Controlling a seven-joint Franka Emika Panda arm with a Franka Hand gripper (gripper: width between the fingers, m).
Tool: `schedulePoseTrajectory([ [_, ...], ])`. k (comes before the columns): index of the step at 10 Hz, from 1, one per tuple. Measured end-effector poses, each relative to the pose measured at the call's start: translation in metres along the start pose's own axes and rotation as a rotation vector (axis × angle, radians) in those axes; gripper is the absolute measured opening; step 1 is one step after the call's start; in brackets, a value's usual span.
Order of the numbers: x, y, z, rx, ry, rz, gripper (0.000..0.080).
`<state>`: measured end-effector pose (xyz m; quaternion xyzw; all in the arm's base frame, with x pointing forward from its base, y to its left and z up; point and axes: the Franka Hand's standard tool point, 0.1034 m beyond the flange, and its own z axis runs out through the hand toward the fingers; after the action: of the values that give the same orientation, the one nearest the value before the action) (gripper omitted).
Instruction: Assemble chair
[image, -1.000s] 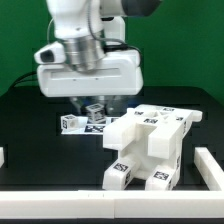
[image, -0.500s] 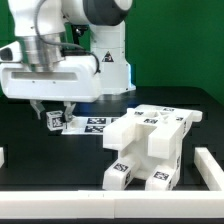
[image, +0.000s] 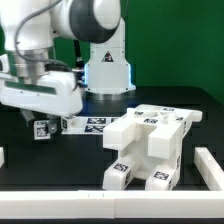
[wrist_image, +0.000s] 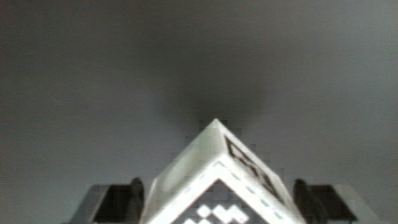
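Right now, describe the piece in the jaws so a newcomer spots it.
Find the big white chair assembly at centre. Go to the exterior view's left, past the marker board, to the gripper: the small white piece sits between its jaws. Much smaller than the assembly, two tags showing.

Exterior view is bright and even, lit from above. The chair assembly nearly blows out on its top faces, its sides are greyer, and there's only a soft shadow on the black worktop right beside it. Low-res, slightly soft. Wrist view is dim, grey and grainy — the chair piece looks blurry.
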<state>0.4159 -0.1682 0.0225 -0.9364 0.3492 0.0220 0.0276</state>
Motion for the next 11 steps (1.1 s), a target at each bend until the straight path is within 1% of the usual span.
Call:
schedulePoseTrajectory([
  [1, 0.0026, 0.0072, 0.0060, -0.019, 0.021, 0.013, 0.0402],
  [2, -0.0022, 0.0058, 0.0089, -0.011, -0.006, 0.024, 0.0402],
  [5, -0.0038, 0.0055, 0.0119, -0.027, 0.020, 0.006, 0.0402],
  [6, -0.0039, 0.0058, 0.0122, -0.028, 0.019, 0.006, 0.0477],
  [7, -0.0040, 0.0058, 0.0122, -0.028, 0.019, 0.006, 0.0477],
  [8, -0.0040, 0.0059, 0.0123, -0.028, 0.019, 0.006, 0.0590],
  [9, -0.0041, 0.0059, 0.0124, -0.028, 0.018, 0.006, 0.0639],
  [10, -0.0039, 0.0051, 0.0116, -0.028, 0.014, 0.001, 0.0639],
  [11, -0.0001, 0.0009, 0.0057, -0.027, 0.003, -0.033, 0.0647],
])
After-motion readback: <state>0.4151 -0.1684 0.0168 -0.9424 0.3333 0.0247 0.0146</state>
